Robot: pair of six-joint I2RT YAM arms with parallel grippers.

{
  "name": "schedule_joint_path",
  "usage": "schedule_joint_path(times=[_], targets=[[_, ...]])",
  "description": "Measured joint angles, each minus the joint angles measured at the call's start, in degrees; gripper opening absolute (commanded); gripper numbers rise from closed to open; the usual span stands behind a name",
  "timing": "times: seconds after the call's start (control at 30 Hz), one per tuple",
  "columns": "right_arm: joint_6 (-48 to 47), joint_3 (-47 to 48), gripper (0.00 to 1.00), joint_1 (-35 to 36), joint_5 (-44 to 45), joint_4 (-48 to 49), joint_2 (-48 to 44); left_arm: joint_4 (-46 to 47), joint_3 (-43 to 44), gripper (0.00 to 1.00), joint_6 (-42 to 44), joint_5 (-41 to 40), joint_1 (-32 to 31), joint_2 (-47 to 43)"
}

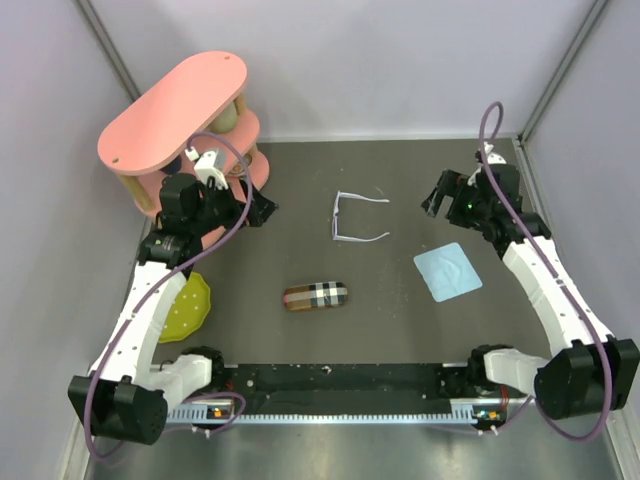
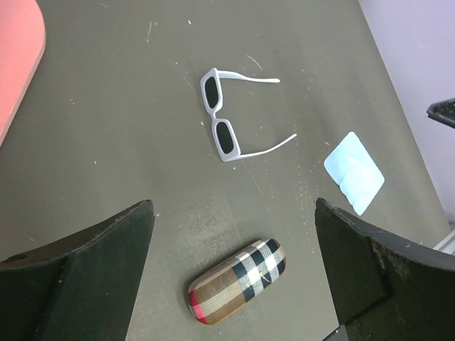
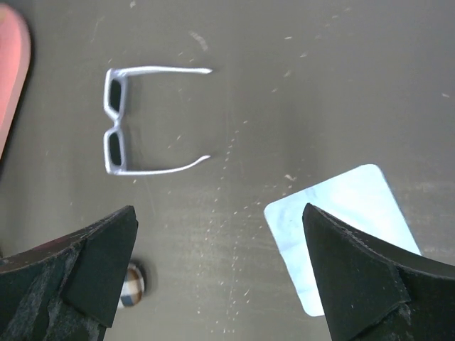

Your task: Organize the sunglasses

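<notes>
The sunglasses (image 1: 358, 218) lie on the dark table (image 1: 400, 330), out in the open and in no container. The white frame faces the left side and both temple arms are unfolded, pointing toward the right. In the left wrist view the sunglasses (image 2: 226, 117) show dark lenses, and nothing touches them. Nearer the arm bases, and well apart from the sunglasses, the brown plaid case (image 1: 315, 296) rests on its long side. In the left wrist view the case (image 2: 238, 280) is shut, so its inside cannot be seen. A light blue cloth (image 1: 448, 271) lies flat to the right of the case, apart from both case and sunglasses. At the far left corner stands a pink tiered shelf (image 1: 175, 110) with a round pale object (image 1: 225, 118) on its lower level, half hidden under the top board. A yellow dish (image 1: 190, 305) sits by the left arm, which partly covers it. The left gripper (image 1: 262, 210) hangs above the table left of the sunglasses, near the shelf, its jaws spread wide and holding nothing. The right gripper (image 1: 435, 195) hangs on the opposite side, right of the sunglasses, also spread wide. Its own camera shows the sunglasses (image 3: 117, 121) and the cloth (image 3: 341, 227) below its parted fingers (image 3: 355, 270).
</notes>
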Motion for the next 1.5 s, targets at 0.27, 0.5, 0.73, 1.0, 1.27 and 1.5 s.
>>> schedule_joint_path(times=[0.27, 0.5, 0.73, 1.0, 1.27, 1.5], targets=[[-7.4, -0.6, 0.96, 12.0, -6.9, 4.7, -0.6, 0.5, -1.6, 0.95, -3.5, -2.9, 0.7, -2.6], [-21.0, -0.9, 0.95, 33.5, -10.8, 8.3, 2.2, 3.4, -6.5, 0.96, -8.2, -5.4, 1.7, -5.4], [-30.8, -2.0, 0.96, 40.3, -13.1, 10.0, 9.0, -2.5, -7.3, 0.93, -7.6, -11.9, 2.0, -5.4], [-40.5, 2.8, 0.93, 49.5, -7.6, 9.3, 25.5, -8.8, -13.3, 0.95, -6.6, -16.8, 2.0, -6.4], [-46.1, 5.3, 0.92, 53.1, -0.5, 9.1, 35.0, -14.9, -14.3, 0.95, -8.2, -24.8, 2.0, -5.6], [-48.7, 5.3, 0.86, 53.1, 1.4, 9.8, 37.4, -17.7, -15.0, 0.96, -9.0, -28.6, 2.0, -4.7]])
